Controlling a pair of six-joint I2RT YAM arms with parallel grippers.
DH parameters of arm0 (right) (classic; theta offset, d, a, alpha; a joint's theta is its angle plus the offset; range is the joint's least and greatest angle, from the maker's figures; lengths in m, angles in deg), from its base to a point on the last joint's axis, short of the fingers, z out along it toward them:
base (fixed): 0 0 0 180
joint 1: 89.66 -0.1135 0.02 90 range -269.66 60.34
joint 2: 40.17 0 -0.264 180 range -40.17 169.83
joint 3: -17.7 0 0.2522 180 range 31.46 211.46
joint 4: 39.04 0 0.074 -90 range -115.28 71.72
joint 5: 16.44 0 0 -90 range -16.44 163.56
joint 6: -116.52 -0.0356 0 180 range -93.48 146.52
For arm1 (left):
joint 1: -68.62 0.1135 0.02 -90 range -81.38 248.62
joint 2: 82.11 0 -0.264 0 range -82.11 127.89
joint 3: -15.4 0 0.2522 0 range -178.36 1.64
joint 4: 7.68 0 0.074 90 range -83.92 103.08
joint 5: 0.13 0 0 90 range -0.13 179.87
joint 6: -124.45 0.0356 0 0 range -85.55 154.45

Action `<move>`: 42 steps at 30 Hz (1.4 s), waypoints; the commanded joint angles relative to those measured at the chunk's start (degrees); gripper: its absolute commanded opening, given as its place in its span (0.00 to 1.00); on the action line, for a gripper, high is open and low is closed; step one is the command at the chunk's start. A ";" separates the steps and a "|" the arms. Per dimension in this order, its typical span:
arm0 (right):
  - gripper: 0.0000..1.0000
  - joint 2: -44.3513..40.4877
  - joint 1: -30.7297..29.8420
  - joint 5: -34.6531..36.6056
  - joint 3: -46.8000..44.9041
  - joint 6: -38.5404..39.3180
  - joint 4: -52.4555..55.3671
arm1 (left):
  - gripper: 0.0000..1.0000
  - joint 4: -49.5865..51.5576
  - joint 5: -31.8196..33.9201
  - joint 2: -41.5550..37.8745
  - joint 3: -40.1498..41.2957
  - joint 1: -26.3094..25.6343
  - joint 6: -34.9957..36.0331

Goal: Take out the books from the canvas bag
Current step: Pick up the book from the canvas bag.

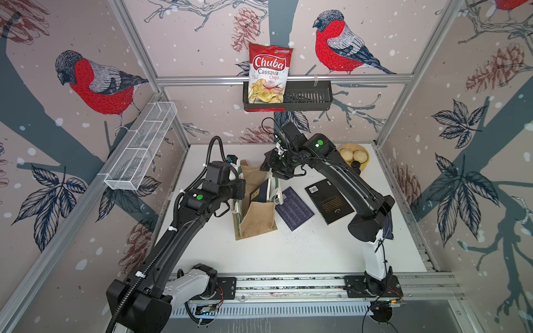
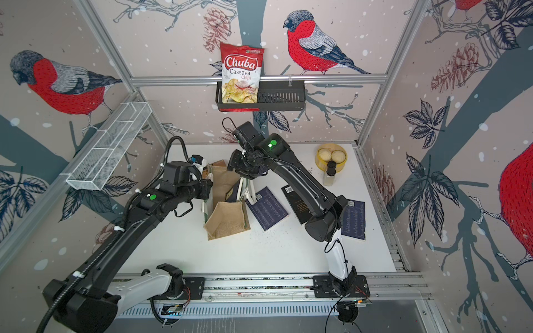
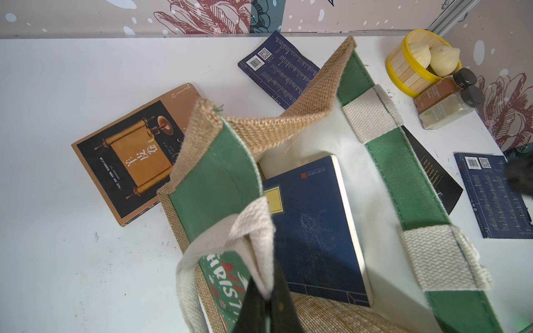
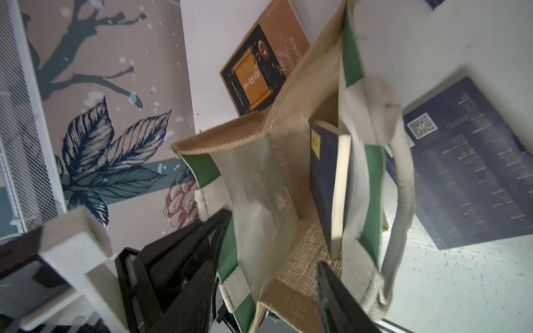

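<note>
The canvas bag [image 1: 258,219] stands open mid-table, with tan burlap ends, green sides and a white lining [image 3: 372,201]. My left gripper [image 3: 266,305] is shut on its white handle [image 3: 253,230] at the bag's left side. One navy book with a yellow label [image 3: 314,230] leans inside the bag [image 4: 259,173]. My right gripper [image 4: 268,288] hovers open over the bag's far end and holds nothing. On the table lie a navy book [image 1: 294,209], a black book [image 1: 328,200], another navy book [image 2: 353,219] and a brown book [image 3: 135,152].
A yellow steamer with buns [image 1: 353,157] and two spice bottles [image 3: 444,98] stand at the back right. On the back wall hangs a black basket [image 1: 308,95] with a red chips bag [image 1: 269,73]. A white wire basket [image 1: 141,147] is on the left wall.
</note>
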 commanded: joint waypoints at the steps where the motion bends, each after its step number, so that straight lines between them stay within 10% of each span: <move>1: 0.57 1.20 -0.76 -2.54 -0.44 1.60 2.85 | 0.00 -1.21 -1.06 -0.40 0.61 0.15 -0.45; 42: 0.44 9.93 -1.55 7.13 -6.89 6.08 2.70 | 0.00 -1.52 -2.83 -0.58 2.27 0.11 -0.14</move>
